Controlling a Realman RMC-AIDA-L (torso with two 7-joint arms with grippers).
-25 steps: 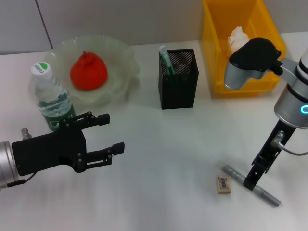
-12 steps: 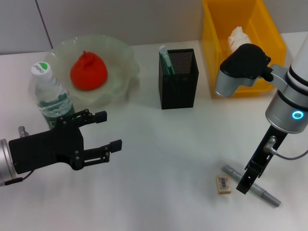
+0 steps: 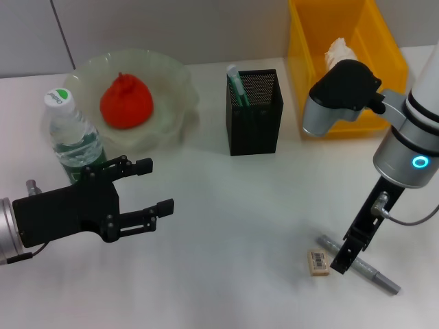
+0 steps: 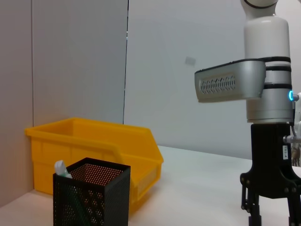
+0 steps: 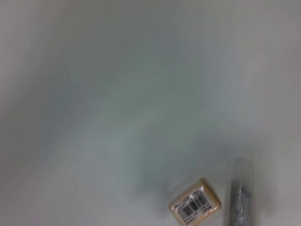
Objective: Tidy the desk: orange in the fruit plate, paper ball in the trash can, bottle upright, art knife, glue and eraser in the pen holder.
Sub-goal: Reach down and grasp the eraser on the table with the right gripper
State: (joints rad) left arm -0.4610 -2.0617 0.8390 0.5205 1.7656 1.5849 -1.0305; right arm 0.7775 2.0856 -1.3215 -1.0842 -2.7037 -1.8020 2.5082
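Eraser (image 3: 318,262) is lying flat on the white tabletop (image 3: 240,219), barcode sticker up, near the robot's right front; the right wrist view shows it too (image 5: 194,205), just beside a grey pen-like tool (image 3: 358,264). Right gripper (image 3: 341,261) is pointing down over that grey tool, just beside the eraser; its fingers are apart. Left gripper (image 3: 156,186) is hovering above the tabletop on the left, fingers spread apart and holding nothing. Bottle (image 3: 72,139) is standing upright just behind the left gripper, touching the front rim of the fruit plate (image 3: 175,82). Orange (image 3: 126,102) is sitting inside the plate. Pen holder (image 3: 254,113) is standing at centre rear with a green-and-white stick leaning in its left corner. Trash can (image 3: 312,68) is standing to its right, with the paper ball (image 3: 336,52) lying inside, partly hidden by the right arm.
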